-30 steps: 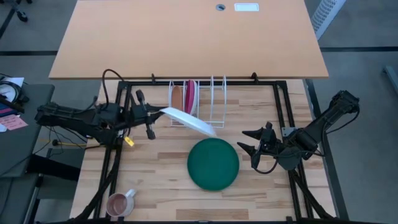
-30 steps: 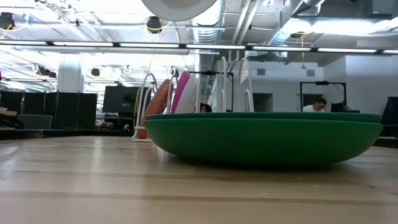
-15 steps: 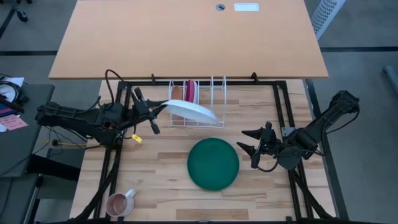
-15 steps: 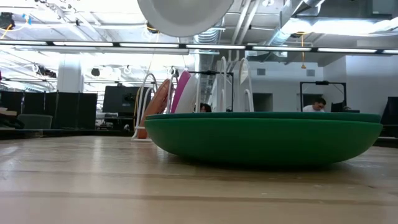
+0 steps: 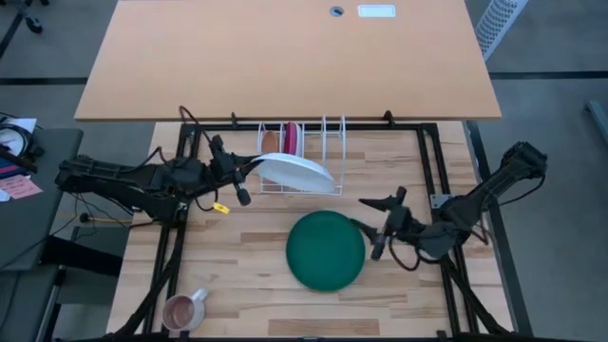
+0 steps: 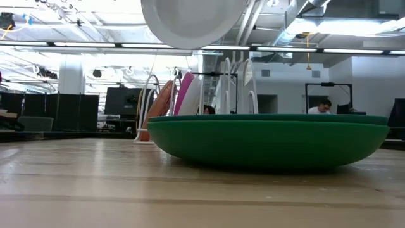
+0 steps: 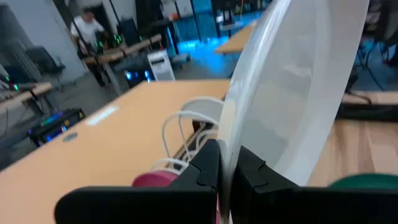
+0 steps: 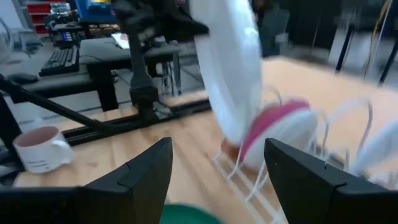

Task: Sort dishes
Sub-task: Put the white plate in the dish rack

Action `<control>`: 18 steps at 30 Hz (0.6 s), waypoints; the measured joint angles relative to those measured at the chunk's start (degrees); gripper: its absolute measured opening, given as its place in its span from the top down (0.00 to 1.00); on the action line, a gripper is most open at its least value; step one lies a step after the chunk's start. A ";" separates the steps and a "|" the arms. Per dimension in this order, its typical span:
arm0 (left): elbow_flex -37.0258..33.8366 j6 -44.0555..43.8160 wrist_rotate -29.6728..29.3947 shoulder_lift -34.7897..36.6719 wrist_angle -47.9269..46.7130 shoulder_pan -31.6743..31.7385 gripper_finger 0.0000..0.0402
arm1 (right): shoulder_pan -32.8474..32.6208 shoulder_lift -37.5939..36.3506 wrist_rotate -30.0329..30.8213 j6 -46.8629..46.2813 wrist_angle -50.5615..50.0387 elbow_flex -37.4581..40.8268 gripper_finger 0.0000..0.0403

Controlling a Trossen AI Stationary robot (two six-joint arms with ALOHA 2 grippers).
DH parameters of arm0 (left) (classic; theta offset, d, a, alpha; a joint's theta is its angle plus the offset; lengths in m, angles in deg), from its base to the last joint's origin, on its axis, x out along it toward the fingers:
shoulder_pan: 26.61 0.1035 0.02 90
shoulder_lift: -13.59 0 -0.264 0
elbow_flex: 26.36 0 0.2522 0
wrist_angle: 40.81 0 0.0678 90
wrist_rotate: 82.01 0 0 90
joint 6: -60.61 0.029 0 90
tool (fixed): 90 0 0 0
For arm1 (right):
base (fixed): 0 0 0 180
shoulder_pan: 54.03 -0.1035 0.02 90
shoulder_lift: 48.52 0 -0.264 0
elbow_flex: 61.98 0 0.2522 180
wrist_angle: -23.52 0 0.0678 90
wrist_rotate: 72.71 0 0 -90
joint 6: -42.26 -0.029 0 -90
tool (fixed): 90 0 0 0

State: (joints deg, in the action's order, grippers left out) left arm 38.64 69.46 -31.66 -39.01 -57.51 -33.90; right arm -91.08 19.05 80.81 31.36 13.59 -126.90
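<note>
Pink and small, a mug [image 5: 183, 309] sits near the worktop's [image 5: 247, 247] front left corner. Further back on that side, the left gripper [image 5: 249, 171] is clamped tight on the rim of the white plate [image 5: 296, 172]; the smooth, glossy disc sticks out from the jaws to the right and hangs tilted in the air over the front of the white wire rack [image 5: 313, 152]. Compared with a second ago, the plate has barely moved and still hangs right at the rack. Standing on edge in the rack's thin looped slots, at the back edge, are an orange-brown plate [image 5: 271, 142] and a magenta pink plate [image 5: 291, 141]. A dark green plate [image 5: 325, 249], round and shallow, lies flat mid-worktop. Just beside its right rim the right gripper [image 5: 370, 226] waits with its fingers spread wide and holding nothing; it has moved in closer to the green plate than before.
</note>
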 joint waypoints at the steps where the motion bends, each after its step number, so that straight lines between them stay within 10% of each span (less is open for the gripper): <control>1: 1.04 -1.05 0.10 -0.56 -2.07 0.00 1.00 | 0.29 1.21 -0.01 3.72 3.05 0.00 0.35; 9: 7.50 -6.24 0.58 -5.34 -15.77 -0.01 1.00 | 3.42 9.43 2.46 22.70 19.79 0.00 0.35; 18: 9.19 -0.97 4.11 -9.33 -15.73 -0.02 1.00 | 6.84 12.37 2.83 24.07 22.37 0.00 0.35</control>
State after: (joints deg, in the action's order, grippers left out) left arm 47.83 68.50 -27.55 -48.34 -73.24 -33.92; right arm -84.25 31.42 83.64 55.43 35.96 -126.90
